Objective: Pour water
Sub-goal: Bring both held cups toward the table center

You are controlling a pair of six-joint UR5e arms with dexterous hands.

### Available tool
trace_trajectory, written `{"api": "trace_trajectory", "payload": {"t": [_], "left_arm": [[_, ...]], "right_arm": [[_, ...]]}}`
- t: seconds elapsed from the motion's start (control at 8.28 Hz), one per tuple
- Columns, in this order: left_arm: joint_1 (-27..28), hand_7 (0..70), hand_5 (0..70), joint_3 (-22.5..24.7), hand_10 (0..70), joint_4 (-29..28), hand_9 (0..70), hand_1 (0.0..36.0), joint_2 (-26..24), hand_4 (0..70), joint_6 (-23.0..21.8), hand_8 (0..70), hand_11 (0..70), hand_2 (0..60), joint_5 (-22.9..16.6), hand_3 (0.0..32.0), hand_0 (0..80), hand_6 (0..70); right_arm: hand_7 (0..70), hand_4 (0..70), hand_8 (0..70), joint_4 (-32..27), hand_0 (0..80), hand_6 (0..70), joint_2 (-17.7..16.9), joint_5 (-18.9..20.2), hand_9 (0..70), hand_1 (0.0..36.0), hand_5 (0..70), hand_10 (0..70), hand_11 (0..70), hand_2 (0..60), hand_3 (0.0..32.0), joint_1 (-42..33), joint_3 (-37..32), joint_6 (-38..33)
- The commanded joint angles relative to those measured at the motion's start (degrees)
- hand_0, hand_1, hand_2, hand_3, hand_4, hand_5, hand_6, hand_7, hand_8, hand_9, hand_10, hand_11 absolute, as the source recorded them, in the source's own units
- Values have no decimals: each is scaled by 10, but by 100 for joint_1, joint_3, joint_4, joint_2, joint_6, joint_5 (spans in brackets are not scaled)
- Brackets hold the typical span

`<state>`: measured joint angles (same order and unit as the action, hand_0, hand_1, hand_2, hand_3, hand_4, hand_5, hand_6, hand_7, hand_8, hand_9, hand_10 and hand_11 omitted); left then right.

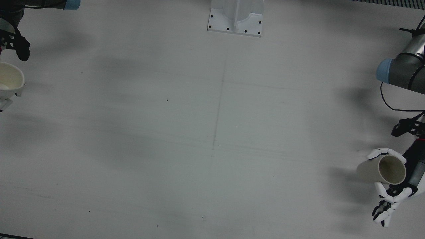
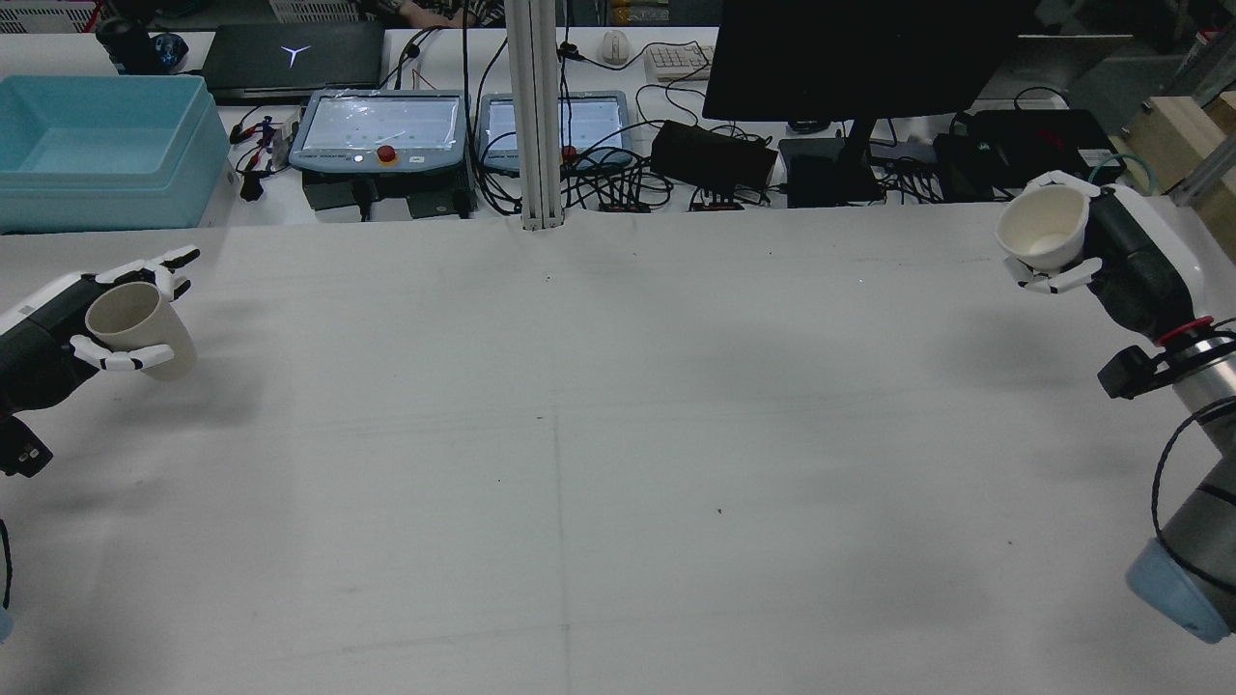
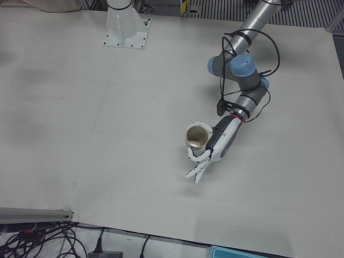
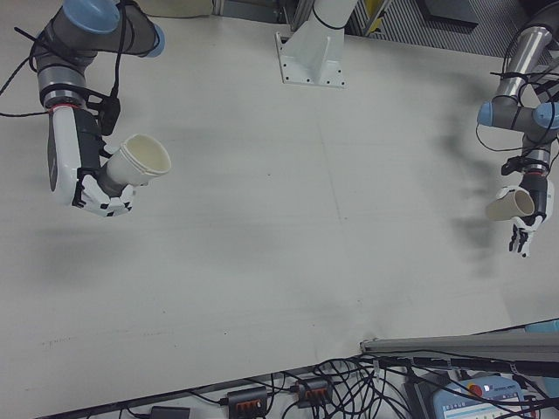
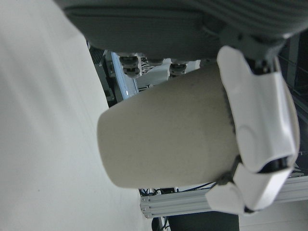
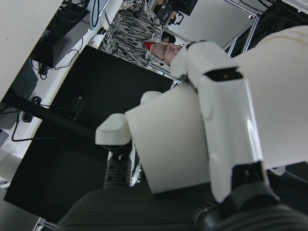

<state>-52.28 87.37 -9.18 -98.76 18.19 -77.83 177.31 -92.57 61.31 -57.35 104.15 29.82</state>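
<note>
My left hand (image 2: 53, 333) is shut on a beige paper cup (image 2: 137, 326) at the table's left edge in the rear view. The cup is tilted and held above the table; it also shows in the front view (image 1: 386, 169) and the left-front view (image 3: 196, 137). My right hand (image 2: 1115, 256) is shut on a white paper cup (image 2: 1043, 232) at the far right, held high with its mouth up and slightly tilted. That cup also shows in the right-front view (image 4: 140, 161) and at the front view's left edge (image 1: 10, 81). I cannot tell what the cups contain.
The white table (image 2: 599, 434) lies between the two hands, with a faint seam down its middle. A white pedestal base (image 1: 235, 18) stands at the robot's side. Behind the far edge are a teal bin (image 2: 97, 145), two pendants (image 2: 386, 130), cables and a monitor (image 2: 859, 58).
</note>
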Motion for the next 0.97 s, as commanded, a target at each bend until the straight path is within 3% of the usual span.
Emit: {"api": "trace_trajectory", "payload": {"t": [0.0, 0.36, 0.48, 0.85], "left_arm": [[744, 115, 700, 70, 44, 434, 9, 360, -607, 496, 333, 2, 90, 600, 5, 0, 586, 63], [1429, 112, 700, 70, 43, 819, 8, 360, -1256, 499, 694, 2, 89, 600, 5, 0, 602, 61], [1527, 111, 700, 79, 43, 1030, 9, 360, -1590, 506, 712, 2, 90, 600, 5, 0, 607, 62], [1790, 109, 700, 167, 43, 2110, 10, 360, -2863, 510, 712, 3, 90, 600, 5, 0, 603, 66]], "right_arm": [[680, 281, 610, 2215, 800, 655, 503, 92, 671, 360, 700, 616, 700, 600, 0, -347, 1325, -12], [698, 358, 610, 3613, 800, 680, 1177, 92, 636, 360, 700, 585, 700, 600, 0, -303, 1644, 23], [700, 425, 606, 3948, 800, 697, 1380, 66, 616, 360, 700, 570, 700, 600, 0, -190, 1635, 41], [700, 564, 614, 4468, 800, 700, 1855, -65, 625, 360, 700, 561, 700, 600, 0, 82, 1539, 497]]}}
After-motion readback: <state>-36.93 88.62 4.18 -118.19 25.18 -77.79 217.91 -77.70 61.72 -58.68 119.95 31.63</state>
